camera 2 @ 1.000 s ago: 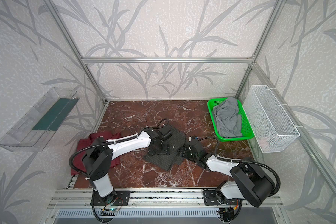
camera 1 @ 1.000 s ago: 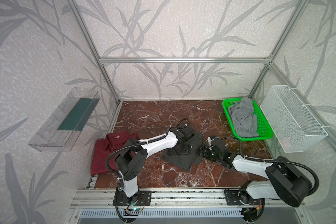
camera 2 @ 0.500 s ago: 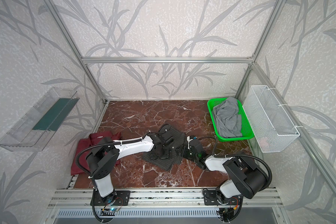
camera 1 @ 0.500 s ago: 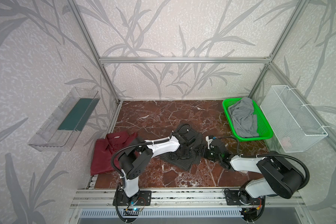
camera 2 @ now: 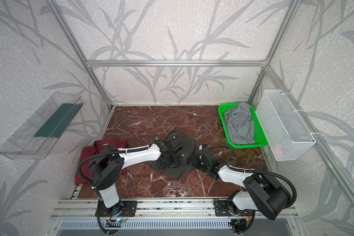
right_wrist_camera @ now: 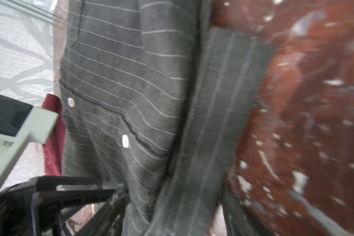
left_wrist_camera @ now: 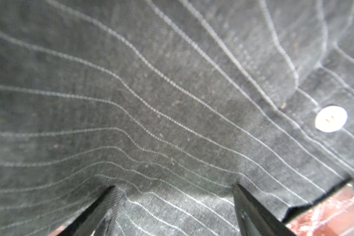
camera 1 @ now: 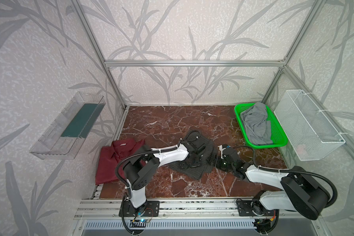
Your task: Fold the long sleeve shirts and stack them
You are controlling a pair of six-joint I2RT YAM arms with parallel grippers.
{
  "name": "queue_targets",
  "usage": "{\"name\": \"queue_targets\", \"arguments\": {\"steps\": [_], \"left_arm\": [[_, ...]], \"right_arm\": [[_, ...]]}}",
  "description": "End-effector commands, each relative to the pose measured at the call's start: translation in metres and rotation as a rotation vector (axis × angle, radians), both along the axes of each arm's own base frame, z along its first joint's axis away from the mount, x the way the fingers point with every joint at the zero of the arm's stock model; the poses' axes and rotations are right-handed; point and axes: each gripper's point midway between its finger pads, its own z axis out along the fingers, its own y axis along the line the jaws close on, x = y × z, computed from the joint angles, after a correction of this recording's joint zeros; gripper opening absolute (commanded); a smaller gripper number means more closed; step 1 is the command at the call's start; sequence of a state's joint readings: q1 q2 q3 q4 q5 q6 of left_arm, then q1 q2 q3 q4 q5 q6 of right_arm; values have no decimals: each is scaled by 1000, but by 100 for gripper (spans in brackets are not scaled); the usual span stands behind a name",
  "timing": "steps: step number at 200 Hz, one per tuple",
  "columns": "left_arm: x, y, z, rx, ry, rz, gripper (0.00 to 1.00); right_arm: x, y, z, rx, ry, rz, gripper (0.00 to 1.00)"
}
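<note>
A charcoal pinstriped shirt [camera 1: 193,173] [camera 2: 177,173] lies bunched mid-table. My left gripper [camera 1: 192,161] [camera 2: 172,161] is on top of it. In the left wrist view its fingers [left_wrist_camera: 251,210] are spread wide, tips pressed into the striped cloth [left_wrist_camera: 172,122] near a white button [left_wrist_camera: 331,119]. My right gripper [camera 1: 213,160] [camera 2: 192,159] is at the shirt's right edge. In the right wrist view its jaws stand apart around a folded strip of the cloth [right_wrist_camera: 213,122], not pinching it. A maroon shirt [camera 1: 112,159] [camera 2: 86,161] lies flat at the left.
A green basket [camera 1: 279,141] holding a crumpled grey cloth [camera 1: 255,122] stands at the back right. A white wire basket [camera 1: 309,124] hangs on the right wall and a clear bin [camera 1: 70,126] on the left wall. Bare marble shows behind and in front of the shirt.
My left gripper has come down and nearer onto the pinstriped shirt. My right gripper has stayed at the shirt's edge. The maroon shirt has not moved.
</note>
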State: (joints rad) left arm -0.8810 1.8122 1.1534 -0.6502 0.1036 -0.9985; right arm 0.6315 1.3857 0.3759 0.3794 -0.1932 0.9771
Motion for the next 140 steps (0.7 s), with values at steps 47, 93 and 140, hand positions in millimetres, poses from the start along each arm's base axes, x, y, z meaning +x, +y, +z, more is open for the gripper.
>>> {"name": "queue_targets", "arguments": {"steps": [47,93,140], "left_arm": [[-26,-7,-20,-45,79,14,87],[-27,-11,-21,-53,79,15,87],[-27,-12,-21,-55,75,18,87]], "right_arm": [[-2,1,-21,-13,-9,21,66],[6,6,-13,-35,-65,53,53],[17,12,-10,-60,-86,72,46]]}}
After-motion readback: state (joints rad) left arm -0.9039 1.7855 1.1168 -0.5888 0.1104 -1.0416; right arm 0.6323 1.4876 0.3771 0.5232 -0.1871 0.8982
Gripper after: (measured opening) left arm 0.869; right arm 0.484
